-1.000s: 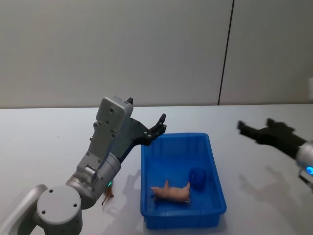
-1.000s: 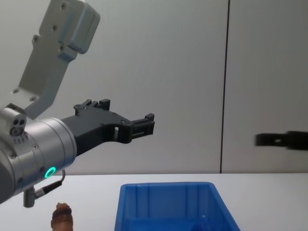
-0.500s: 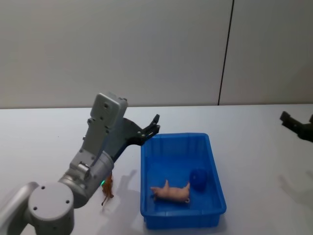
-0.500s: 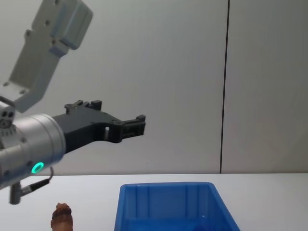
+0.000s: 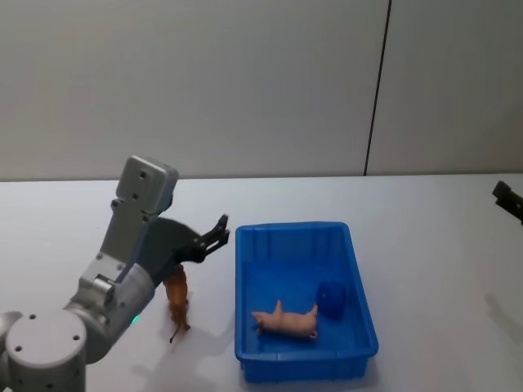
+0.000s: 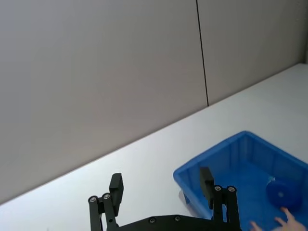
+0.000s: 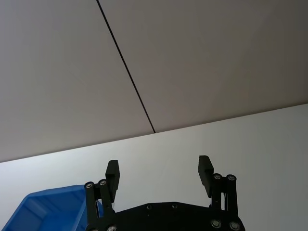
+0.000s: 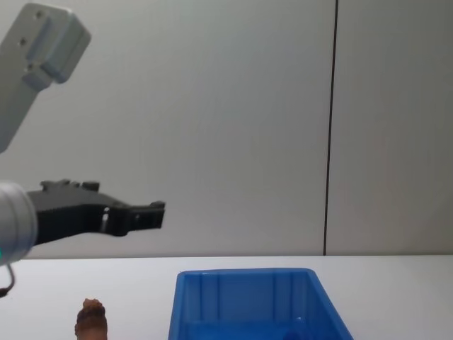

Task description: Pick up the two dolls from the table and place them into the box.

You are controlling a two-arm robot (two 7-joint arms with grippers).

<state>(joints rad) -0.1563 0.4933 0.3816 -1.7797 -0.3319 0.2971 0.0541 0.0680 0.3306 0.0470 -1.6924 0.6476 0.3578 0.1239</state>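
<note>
Black-fingered and spread wide with nothing between its jaws, the left gripper (image 5: 216, 236) hangs above the table (image 5: 425, 245) just outside the far-left corner of the box (image 5: 294, 228), aimed roughly level toward that corner. Its forearm slopes down and back from there. Under it the reddish-brown figure (image 5: 176, 294) stands upright on the table just beside the box's left wall. Inside the box lie the pink pig (image 5: 286, 320) and the round blue doll (image 5: 331, 297). If the brown figure is next, the wrist would need to pitch down so the jaws straddle it from above, clear of the box rim. Well to the right of the box, the right gripper (image 5: 508, 199) is parked, also open.
</note>
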